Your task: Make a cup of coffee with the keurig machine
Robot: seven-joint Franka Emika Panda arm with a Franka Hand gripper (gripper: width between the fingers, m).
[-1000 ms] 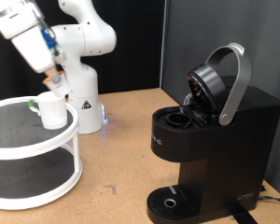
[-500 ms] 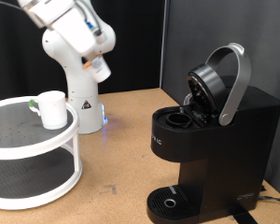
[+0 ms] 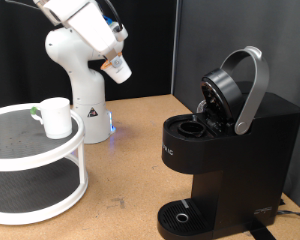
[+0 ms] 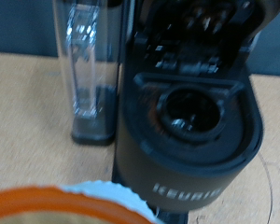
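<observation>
Aloft, the tool (image 3: 118,68) grips a small white pod (image 3: 120,70) near the boxy black keurig machine (image 3: 225,150), lid raised.

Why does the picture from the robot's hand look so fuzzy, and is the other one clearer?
In the wrist view everything is soft: the keurig machine with its open pod chamber is slightly blurred, and the orange and white thing at the bottom edge is too close to be in focus. The exterior view is sharper; the white cup and the gripper show clearly, and a blue light glows at the robot base.
</observation>
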